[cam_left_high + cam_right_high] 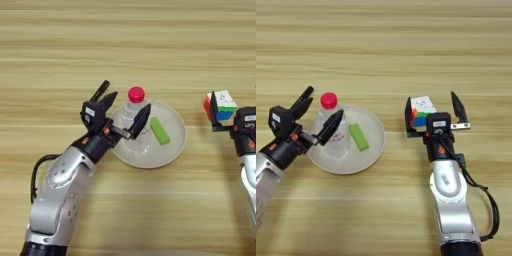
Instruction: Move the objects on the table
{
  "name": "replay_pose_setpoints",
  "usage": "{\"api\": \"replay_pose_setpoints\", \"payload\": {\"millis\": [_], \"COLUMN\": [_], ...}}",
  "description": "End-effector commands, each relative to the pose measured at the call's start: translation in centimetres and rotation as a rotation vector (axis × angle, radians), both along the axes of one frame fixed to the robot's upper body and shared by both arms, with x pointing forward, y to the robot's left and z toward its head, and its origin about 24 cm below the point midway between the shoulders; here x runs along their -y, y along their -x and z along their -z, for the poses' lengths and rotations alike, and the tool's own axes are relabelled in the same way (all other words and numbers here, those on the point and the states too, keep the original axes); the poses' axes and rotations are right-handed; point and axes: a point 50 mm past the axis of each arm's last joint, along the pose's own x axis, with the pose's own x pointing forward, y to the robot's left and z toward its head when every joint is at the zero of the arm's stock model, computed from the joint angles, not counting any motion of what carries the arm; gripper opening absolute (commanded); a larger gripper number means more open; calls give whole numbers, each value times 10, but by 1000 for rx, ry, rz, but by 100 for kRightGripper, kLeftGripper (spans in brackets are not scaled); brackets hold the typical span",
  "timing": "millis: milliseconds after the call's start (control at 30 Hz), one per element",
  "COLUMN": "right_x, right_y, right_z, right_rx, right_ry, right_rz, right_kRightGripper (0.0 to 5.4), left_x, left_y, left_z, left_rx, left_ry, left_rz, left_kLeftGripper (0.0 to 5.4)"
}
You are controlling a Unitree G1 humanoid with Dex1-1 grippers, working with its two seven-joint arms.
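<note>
A small clear water bottle [133, 116] with a red cap [136, 94] is in a pale round plate [172, 145], its cap toward the far side. My left gripper [131, 101] is open and straddles the bottle's upper part, one finger [108, 100] on the left and the other finger [140, 120] in front of the body on the right. My right gripper [433, 115] is open around a coloured puzzle cube [422, 111], which sits near its left finger.
A green block [160, 130] lies in the plate to the right of the bottle. A black cable [488, 200] loops beside the right forearm. Bare wood stretches across the far half of the table.
</note>
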Motion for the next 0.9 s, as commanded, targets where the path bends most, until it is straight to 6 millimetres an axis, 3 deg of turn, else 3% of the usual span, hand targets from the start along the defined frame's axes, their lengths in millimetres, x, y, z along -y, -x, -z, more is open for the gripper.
{"api": "replay_pose_setpoints", "payload": {"millis": [33,433,900], "right_x": [-1,1,3], "right_y": [-3,-3,-2], "right_z": [-2,-2,-2], "right_rx": [12,13,16], "right_ry": [2,3,5], "right_rz": [-3,-1,0], "right_kRightGripper": [540,540,540], "left_x": [-1,3,-27], "left_y": [4,22,-3], "left_z": [-10,-31,-36], "left_rx": [58,190,220], "left_ry": [28,116,66], "left_rz": [19,120,-134], "left_kLeftGripper": [535,535,535]}}
